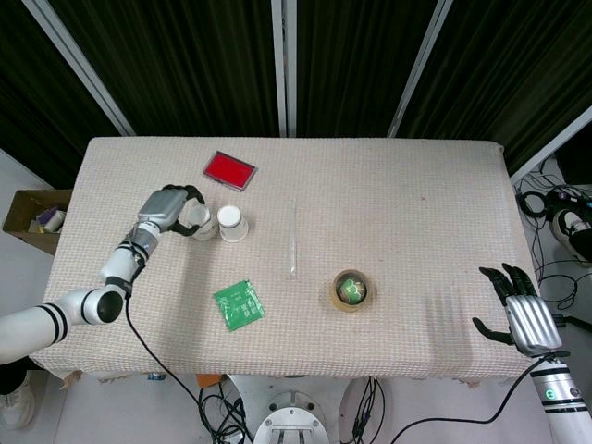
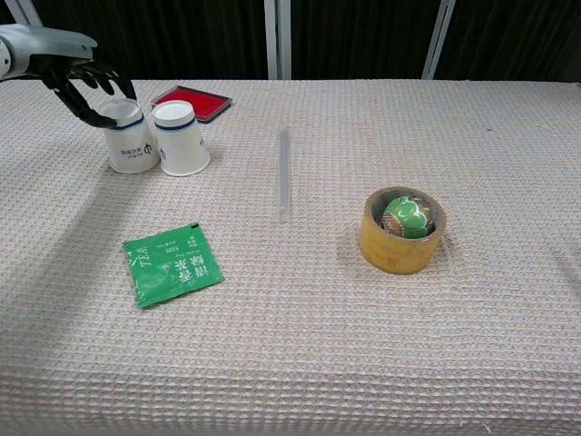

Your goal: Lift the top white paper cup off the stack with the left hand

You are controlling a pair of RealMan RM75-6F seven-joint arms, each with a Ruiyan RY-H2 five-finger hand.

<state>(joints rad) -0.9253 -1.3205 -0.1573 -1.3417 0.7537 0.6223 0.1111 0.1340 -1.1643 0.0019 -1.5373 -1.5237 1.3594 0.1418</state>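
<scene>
Two white paper cups stand upside down, side by side, on the beige cloth at the left of the table. My left hand [image 1: 169, 207] [image 2: 65, 65] holds the left cup [image 1: 203, 222] [image 2: 131, 144], its fingers curled around the upturned base. That cup's rim appears to rest on the cloth, touching or nearly touching the other cup [image 1: 232, 223] [image 2: 182, 138], which stands free. Over the table's front right corner, my right hand [image 1: 518, 313] hovers with its fingers spread and nothing in it. The chest view does not show it.
A red flat pad [image 1: 228, 170] [image 2: 192, 100] lies just behind the cups. A green packet [image 1: 240, 304] [image 2: 172, 264] lies in front of them. A clear thin tube [image 1: 294, 239] [image 2: 283, 173] lies mid-table, and a tape roll [image 1: 352, 289] [image 2: 401, 230] with a green object inside sits right of centre.
</scene>
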